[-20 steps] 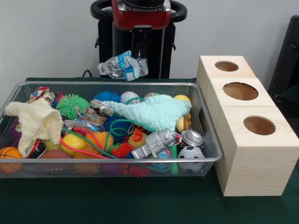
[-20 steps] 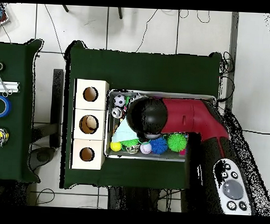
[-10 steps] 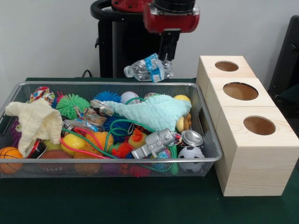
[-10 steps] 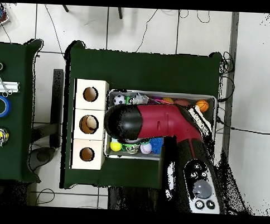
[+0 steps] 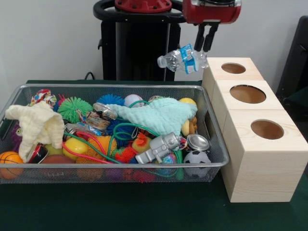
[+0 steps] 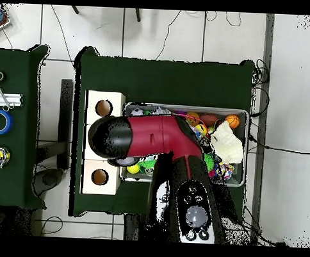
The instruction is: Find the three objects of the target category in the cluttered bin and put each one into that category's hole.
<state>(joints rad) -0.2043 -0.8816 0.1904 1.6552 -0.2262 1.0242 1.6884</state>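
Observation:
My gripper [image 5: 202, 49] is shut on a crushed clear plastic bottle [image 5: 182, 59] with a blue label. It holds the bottle in the air above the bin's right edge, close to the middle wooden box. The wire mesh bin [image 5: 214, 130] is full of toys, balls and cloths. Three pale wooden boxes stand in a row to the bin's right, each with a round hole in its top: far [image 5: 233, 68], middle [image 5: 248, 94], near [image 5: 267, 129]. In the overhead view my red arm [image 6: 151, 136] covers the middle box and hides the gripper and bottle.
In the bin lie a mint cloth [image 5: 159, 114], a cream cloth [image 5: 36, 126], a silver toy figure [image 5: 161, 147], a small can [image 5: 197, 142], a toy football [image 5: 196, 158] and several spiky balls. A side table with tape rolls [image 6: 1, 122] shows in the overhead view.
My gripper has carried the bottle from above the bin's middle to the right, towards the wooden boxes. In the overhead view the arm has swung over the boxes, uncovering part of the bin.

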